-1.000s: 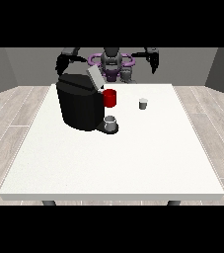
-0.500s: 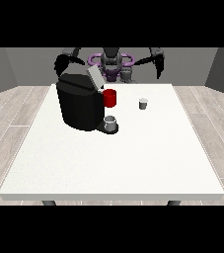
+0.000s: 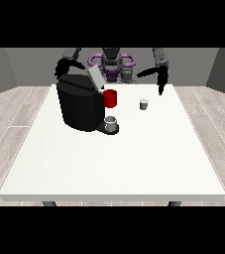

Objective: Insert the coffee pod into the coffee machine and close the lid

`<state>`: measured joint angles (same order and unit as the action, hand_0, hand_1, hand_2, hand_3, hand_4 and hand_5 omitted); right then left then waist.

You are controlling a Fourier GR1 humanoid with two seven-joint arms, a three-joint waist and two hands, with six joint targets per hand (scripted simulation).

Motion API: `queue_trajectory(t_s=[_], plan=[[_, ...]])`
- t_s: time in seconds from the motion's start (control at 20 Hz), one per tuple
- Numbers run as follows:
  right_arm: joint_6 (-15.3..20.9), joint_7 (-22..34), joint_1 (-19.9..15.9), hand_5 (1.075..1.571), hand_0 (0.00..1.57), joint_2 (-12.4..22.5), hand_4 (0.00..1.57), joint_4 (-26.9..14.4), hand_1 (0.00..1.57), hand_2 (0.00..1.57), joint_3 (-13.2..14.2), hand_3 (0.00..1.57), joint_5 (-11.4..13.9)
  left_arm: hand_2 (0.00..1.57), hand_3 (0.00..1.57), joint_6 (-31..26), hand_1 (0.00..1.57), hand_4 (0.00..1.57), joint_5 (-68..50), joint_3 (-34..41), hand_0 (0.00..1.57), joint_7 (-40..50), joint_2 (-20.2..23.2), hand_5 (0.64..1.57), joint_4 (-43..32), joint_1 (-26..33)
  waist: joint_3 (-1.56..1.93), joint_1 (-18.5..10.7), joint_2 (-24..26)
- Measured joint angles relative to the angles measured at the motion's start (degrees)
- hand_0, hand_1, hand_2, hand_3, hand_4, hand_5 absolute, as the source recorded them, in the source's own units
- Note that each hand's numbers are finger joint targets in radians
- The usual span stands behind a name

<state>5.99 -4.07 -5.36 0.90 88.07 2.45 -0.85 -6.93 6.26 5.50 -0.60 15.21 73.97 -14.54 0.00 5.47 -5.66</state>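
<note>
One coffee pod (image 3: 143, 103) stands on the worktop (image 3: 134, 158), at 3 o'clock from the coffee machine (image 3: 79, 104), whose lid (image 3: 95, 78) is raised. Hand at the view's right (image 3: 159, 79) hovers at 1 o'clock from the pod, fingers straight and spread, gripping nothing. Hand at the view's left (image 3: 62, 67) sits behind the machine; its finger state cannot be determined.

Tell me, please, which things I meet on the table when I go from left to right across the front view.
Coffee machine with its lid raised → red part on its front, above a small grey cup → coffee pod standing apart → hand at the view's right, above the table's far edge.

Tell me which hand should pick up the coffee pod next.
Left, probably: the hand at the view's right hangs just above and beside the coffee pod; the other hand sits behind the coffee machine.
</note>
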Motion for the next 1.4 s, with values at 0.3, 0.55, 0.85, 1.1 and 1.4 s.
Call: queue_trajectory(t_s=[0.3,0.55,0.85,1.1,1.4], plan=[[2.43,0.75,-1.01,1.571,0.00,-0.67,0.39,-1.12,0.00,0.00,-2.20,0.00,1.36,0.00,0.00,0.89,0.00,0.00,2.91,0.67,0.00,-1.82,0.54,1.571,-9.66,-4.08,-0.01,0.48,-1.35],[2.26,-0.53,-3.02,1.571,0.00,0.26,0.42,-5.30,0.00,0.00,-0.64,0.00,1.24,0.11,0.00,2.07,0.00,0.00,6.63,-0.78,0.00,-1.02,0.63,1.571,-13.74,-7.55,-0.01,0.43,-2.59],[2.59,0.91,-5.31,1.571,0.00,1.39,0.36,-8.46,0.00,0.00,0.68,0.00,1.42,0.61,0.30,3.16,0.45,0.00,11.28,-3.01,0.45,-2.56,-0.03,1.571,-18.64,-8.94,0.00,-0.38,-1.83],[4.05,2.32,-5.37,1.571,0.00,0.58,0.43,-8.44,0.00,0.00,-0.71,0.00,2.49,0.74,0.48,4.77,0.62,0.00,13.96,-2.69,0.62,-3.49,0.20,1.571,-24.39,-10.37,-0.01,0.19,-1.46],[2.82,2.81,-5.64,1.571,0.00,1.21,0.52,-8.48,0.00,0.00,-0.46,0.00,1.74,0.69,0.44,5.70,0.54,0.00,18.51,-3.97,0.54,-5.58,2.56,1.571,-28.86,-11.40,-0.01,1.14,-2.09]])
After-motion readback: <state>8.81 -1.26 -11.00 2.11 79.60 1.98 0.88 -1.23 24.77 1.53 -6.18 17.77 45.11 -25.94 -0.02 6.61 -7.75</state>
